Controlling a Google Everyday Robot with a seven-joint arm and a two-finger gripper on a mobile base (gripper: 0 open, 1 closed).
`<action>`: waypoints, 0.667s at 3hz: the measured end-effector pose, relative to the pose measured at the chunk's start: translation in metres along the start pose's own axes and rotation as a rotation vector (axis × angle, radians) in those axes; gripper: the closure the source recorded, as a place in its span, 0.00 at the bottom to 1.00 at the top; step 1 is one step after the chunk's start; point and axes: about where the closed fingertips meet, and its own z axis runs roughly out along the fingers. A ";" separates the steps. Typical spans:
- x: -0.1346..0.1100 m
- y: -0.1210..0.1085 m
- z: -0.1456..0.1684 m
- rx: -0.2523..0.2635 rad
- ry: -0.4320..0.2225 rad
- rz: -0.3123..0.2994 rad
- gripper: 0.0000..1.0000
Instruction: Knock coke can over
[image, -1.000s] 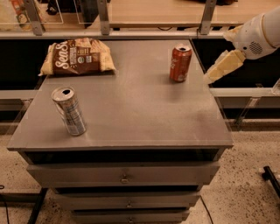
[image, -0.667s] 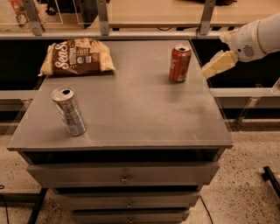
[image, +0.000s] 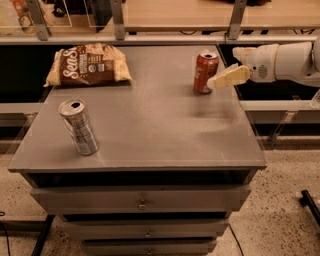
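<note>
The coke can (image: 205, 72) is a small red-orange can with a silver top. It stands upright near the far right of the grey cabinet top (image: 150, 125). My gripper (image: 226, 78) comes in from the right on a white arm. Its pale tip sits right at the can's right side, at about mid height.
A taller silver-and-blue can (image: 79, 126) stands upright at the front left. A brown chip bag (image: 88, 64) lies at the back left. A rail and wooden shelf (image: 175, 20) run behind the cabinet. Drawers (image: 142, 202) are below the top.
My gripper has moved left and slightly down toward the coke can, closing the gap to its right side. The can still stands upright in the same place.
</note>
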 end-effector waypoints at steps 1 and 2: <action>-0.008 0.002 0.023 -0.038 -0.111 0.003 0.00; -0.018 0.006 0.043 -0.072 -0.180 -0.016 0.00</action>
